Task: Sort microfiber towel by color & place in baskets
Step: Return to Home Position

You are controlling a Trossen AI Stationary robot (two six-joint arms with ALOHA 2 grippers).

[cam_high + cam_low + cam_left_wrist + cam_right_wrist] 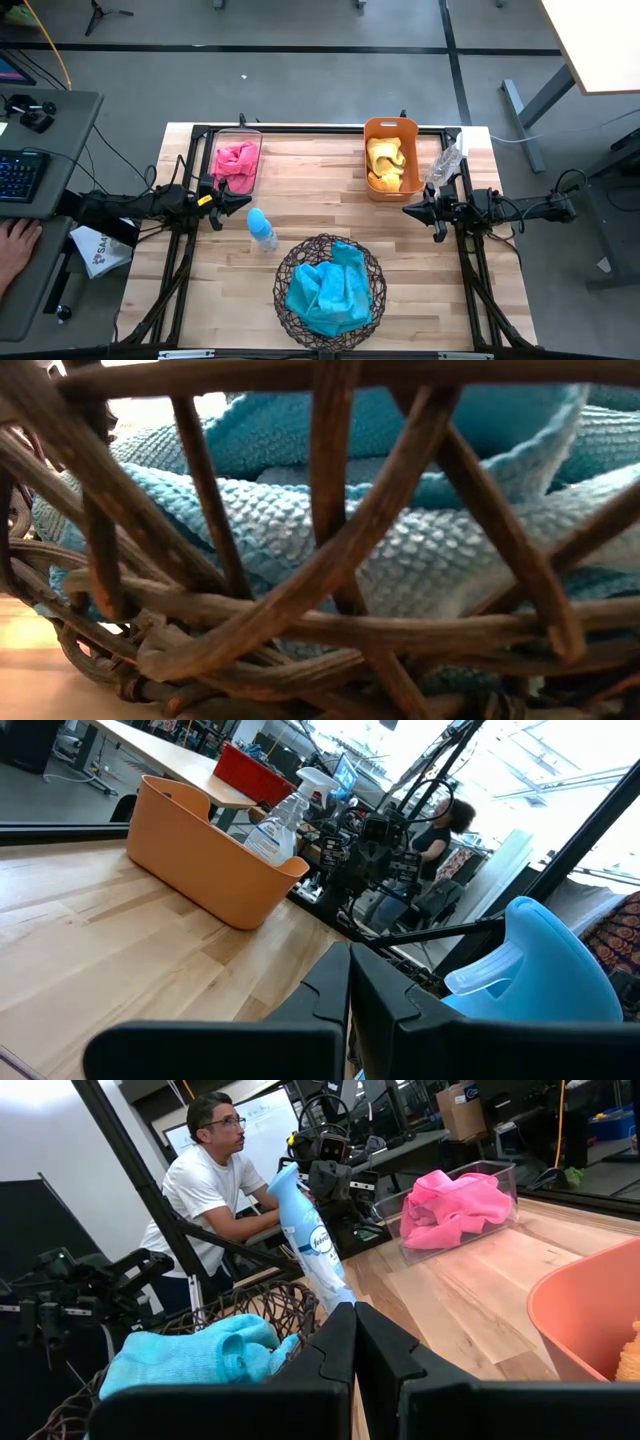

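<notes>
Teal-blue towels [328,285] lie piled in the round dark-brown wire basket [292,262] at the table's near middle; they also fill the low view [400,530]. Pink towels [235,163] lie in the clear tub [247,135] at the far left. Yellow towels [386,163] lie in the orange bin [390,125] at the far right. My left gripper [247,201] is shut and empty at the table's left, near the clear tub. My right gripper [406,210] is shut and empty at the right, just near of the orange bin.
A small light-blue bottle [262,229] stands between the left gripper and the wire basket. A clear spray bottle [446,160] stands at the far right beside the orange bin. A person sits beyond the table's left edge [205,1175]; a hand [12,240] rests by a keyboard.
</notes>
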